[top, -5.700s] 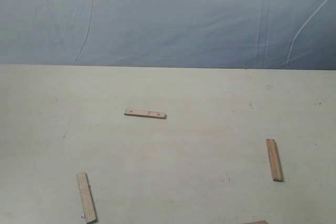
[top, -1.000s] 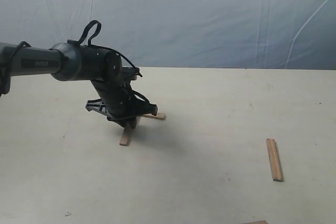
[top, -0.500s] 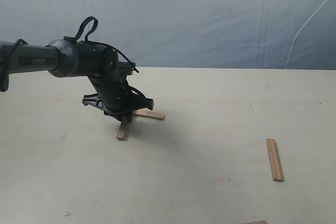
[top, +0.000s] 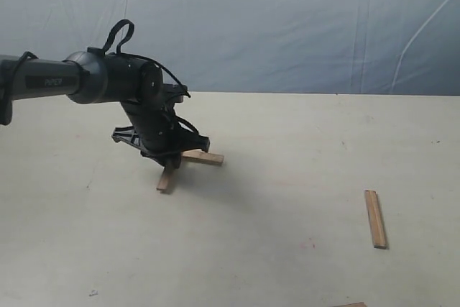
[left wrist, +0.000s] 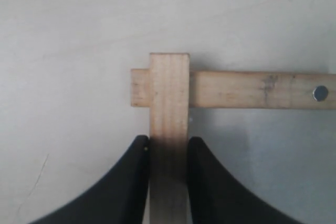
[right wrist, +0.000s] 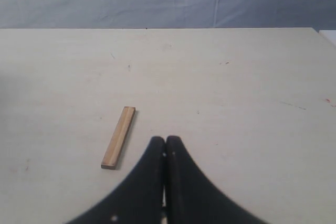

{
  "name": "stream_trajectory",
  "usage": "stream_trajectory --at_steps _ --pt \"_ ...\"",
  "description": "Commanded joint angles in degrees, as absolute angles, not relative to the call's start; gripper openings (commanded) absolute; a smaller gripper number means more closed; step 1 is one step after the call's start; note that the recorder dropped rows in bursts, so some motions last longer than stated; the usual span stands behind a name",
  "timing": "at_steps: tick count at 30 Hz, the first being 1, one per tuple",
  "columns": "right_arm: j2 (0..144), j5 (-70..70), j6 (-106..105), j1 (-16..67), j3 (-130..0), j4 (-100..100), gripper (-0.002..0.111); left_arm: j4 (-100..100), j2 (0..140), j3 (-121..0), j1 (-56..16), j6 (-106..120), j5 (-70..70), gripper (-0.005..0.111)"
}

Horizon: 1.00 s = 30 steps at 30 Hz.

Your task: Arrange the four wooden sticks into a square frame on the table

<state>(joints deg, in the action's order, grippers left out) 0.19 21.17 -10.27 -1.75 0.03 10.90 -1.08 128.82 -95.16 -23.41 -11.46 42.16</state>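
Table [top: 287, 177]: plain stick [left wrist: 169, 77] inside left hand [left wrist: 168, 141], across dotted stick [left wrist: 252, 89]

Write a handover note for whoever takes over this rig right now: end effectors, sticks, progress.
Left end effector: shut on a flat light-brown wooden slat, which crosses squarely over one end of the matching wooden slat with a dark dot.
Right end effector: shut, empty, above the pale cream table.
Done: first corner lined up, not yet released.
To do: release; add the third wooden slat lying on the right, and the fourth slat, barely visible at the bottom edge of the exterior view.
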Motion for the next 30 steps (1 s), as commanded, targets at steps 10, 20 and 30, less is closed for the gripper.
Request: stream_trajectory --at_steps 10,20,30 --pt "0.0 20.7 -10.3 -2.2 0.0 11.0 -0.001 -2.5 127.8 -95.5 -23.6 -11.5 48.9 0.064" --pt "0.0 20.7 -10.3 -2.2 0.0 11.0 -0.001 1.8 115.9 -90.2 -20.8 -13.2 49.8 0.000" --pt "0.0 19.7 -10.3 -2.2 0.0 10.8 -0.001 1.5 85.2 -57.4 -12.0 -17.9 23.1 0.000"
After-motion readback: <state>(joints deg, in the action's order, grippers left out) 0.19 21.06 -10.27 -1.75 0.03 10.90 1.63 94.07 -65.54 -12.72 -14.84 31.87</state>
